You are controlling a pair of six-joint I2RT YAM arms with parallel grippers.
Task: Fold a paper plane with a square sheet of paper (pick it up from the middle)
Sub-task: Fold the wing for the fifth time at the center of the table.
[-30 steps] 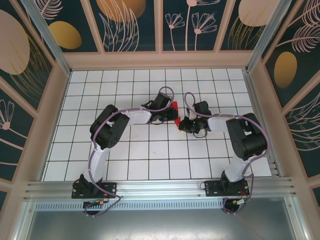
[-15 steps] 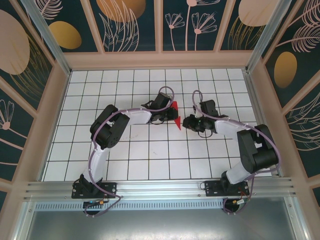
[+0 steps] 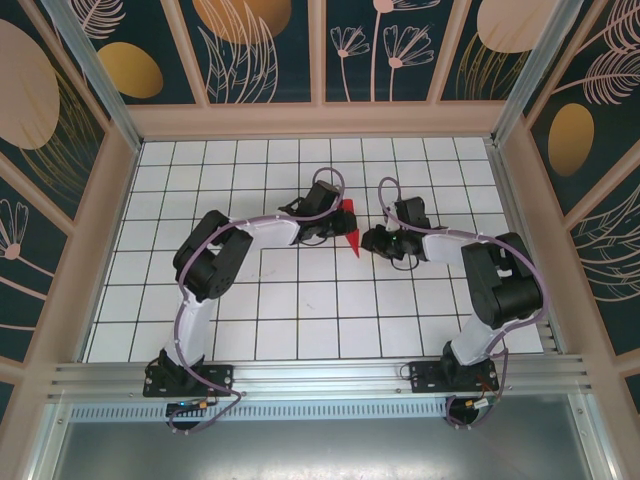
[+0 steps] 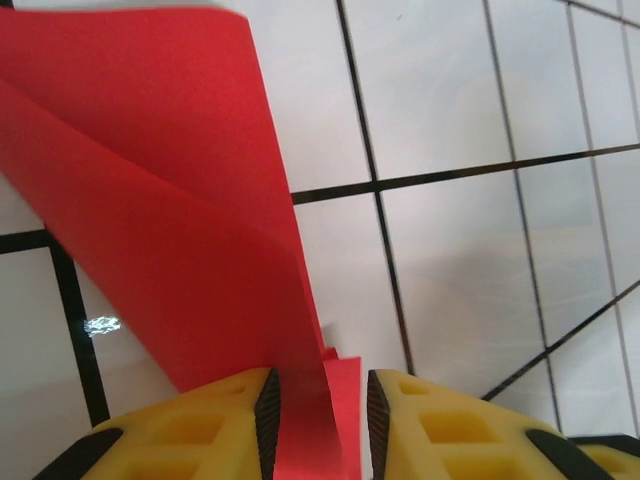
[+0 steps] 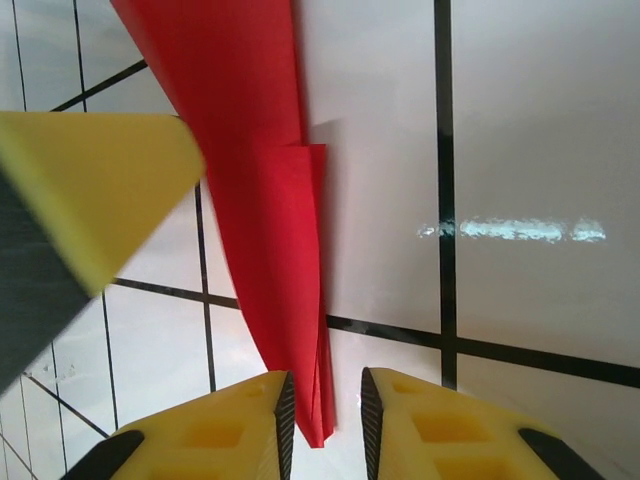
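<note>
Looks like late folding, maybe the release. Got the plane (image 3: 348,226) near the table (image 3: 300,320) middle, tail between left gripper (image 4: 318,388) jaws, can't tell if pinched. Right gripper (image 5: 325,388) part open just right of the paper. Next: right gripper in to the paper gently, no snagging.

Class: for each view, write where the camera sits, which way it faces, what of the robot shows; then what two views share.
Top external: above, behind the arms, facing down at the tiled table; both arms, left gripper, right gripper.
Left wrist: on the left arm, facing along its yellow fingers at the folded red paper.
Right wrist: on the right arm, facing its fingers and the paper's tip.
Shared: both wrist views show that paper.
</note>
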